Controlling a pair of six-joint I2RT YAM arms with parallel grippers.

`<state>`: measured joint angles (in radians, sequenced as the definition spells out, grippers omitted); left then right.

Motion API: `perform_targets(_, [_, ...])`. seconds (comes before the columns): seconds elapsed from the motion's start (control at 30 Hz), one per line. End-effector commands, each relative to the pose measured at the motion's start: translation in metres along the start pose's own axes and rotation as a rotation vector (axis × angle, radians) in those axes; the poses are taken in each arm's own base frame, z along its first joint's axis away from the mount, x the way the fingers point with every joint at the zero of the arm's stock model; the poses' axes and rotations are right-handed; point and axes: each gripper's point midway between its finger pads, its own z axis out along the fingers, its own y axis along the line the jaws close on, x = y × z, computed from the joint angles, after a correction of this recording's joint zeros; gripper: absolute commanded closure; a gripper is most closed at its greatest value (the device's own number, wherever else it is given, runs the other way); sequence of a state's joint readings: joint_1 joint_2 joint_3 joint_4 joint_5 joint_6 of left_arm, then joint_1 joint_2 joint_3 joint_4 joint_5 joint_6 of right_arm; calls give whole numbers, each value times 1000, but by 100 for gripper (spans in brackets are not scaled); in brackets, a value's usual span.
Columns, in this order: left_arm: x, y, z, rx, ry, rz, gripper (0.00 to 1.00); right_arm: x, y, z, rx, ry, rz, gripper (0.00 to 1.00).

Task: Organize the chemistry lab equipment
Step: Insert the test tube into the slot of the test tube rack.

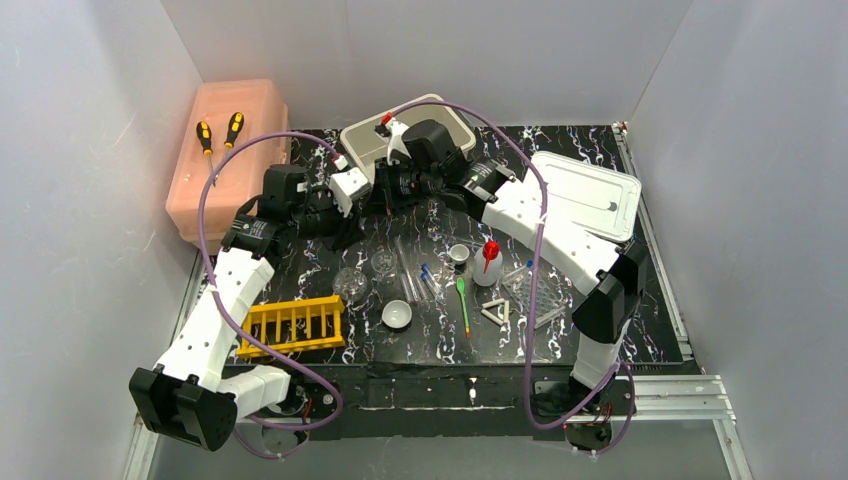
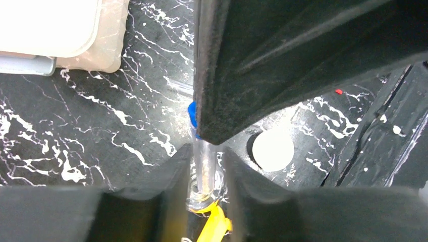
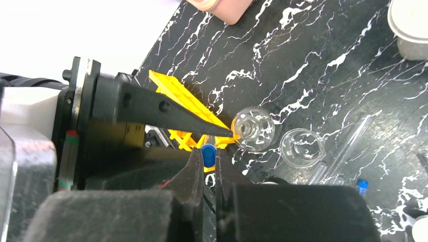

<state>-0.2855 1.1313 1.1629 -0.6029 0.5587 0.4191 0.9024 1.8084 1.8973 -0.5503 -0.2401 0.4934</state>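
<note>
left gripper (image 2: 206, 160): jaws opening around a blue-capped tube (image 2: 201, 174), letting go of its clear barrel below the cap.
right gripper (image 3: 208, 160): jaws drawn in on either side of the same tube's cap, grasping it. the left gripper's finger tapers to a point just above the right jaws, and the two grippers meet tip to tip over the black marbled table (image 1: 420, 345).

just past the right jaws lies a yellow rack (image 3: 184, 103). a round flask (image 3: 253, 128) sits beside the fingertips, and a glass beaker (image 3: 301, 147) stands next to the flask. loose tubes (image 3: 348, 143) lie farther out on that side.

in the top view everything else rests on the table nearer the arm bases than the jaws do:
- white bowl (image 1: 397, 315), almost straight below the jaws
- green spoon (image 1: 462, 300), white triangle (image 1: 496, 312) and red-capped squeeze bottle (image 1: 488, 262), off to the right side

beyond the jaws to the left stands a pink box (image 1: 230, 170) carrying two screwdrivers (image 1: 205, 135). a grey tub (image 1: 362, 138) sits behind the jaws, and a white lid (image 1: 590, 190) lies to their right.
</note>
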Motion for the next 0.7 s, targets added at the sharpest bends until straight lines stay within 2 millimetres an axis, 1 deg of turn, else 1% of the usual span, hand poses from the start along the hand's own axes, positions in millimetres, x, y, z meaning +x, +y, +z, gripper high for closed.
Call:
perform_targets(0.0, [-9, -7, -9, 12, -22, 26, 58, -3, -5, -4, -5, -20, -2, 99])
perform_targets(0.07, [-9, -7, -9, 11, -10, 9, 27, 0, -14, -8, 21, -20, -3, 99])
perform_targets(0.1, [-9, -8, -10, 13, -4, -2, 15, 0, -21, -12, 43, -24, -6, 99])
perform_targets(0.13, [-7, -8, -9, 17, 9, -20, 5, 1, -28, -17, 65, -27, -8, 99])
perform_targets(0.17, [-8, -8, -9, 18, 16, -37, 2, 1, -36, -22, 92, -32, -11, 99])
perform_targets(0.27, [-9, -6, -10, 1, 37, -96, 2, 1, -64, -45, 205, -43, -31, 99])
perform_targets(0.33, [-10, -3, -12, -15, 51, -125, 2, 1, -84, -66, 284, -49, -35, 99])
perform_targets(0.4, [-10, 1, -14, -42, 70, -162, 2, 1, -105, -92, 369, -63, -29, 99])
perform_targets(0.43, [-11, 2, -15, -51, 81, -176, 2, 2, -111, -108, 395, -75, -24, 99])
perform_targets(0.47, [-11, 3, -16, -62, 92, -194, 2, 3, -124, -124, 439, -82, -8, 99])
perform_targets(0.57, [-9, 8, -18, -91, 125, -238, 2, 15, -149, -162, 561, -88, 13, 99])
perform_targets(0.67, [-9, 11, -22, -103, 150, -273, 2, 31, -164, -194, 672, -86, 29, 99])
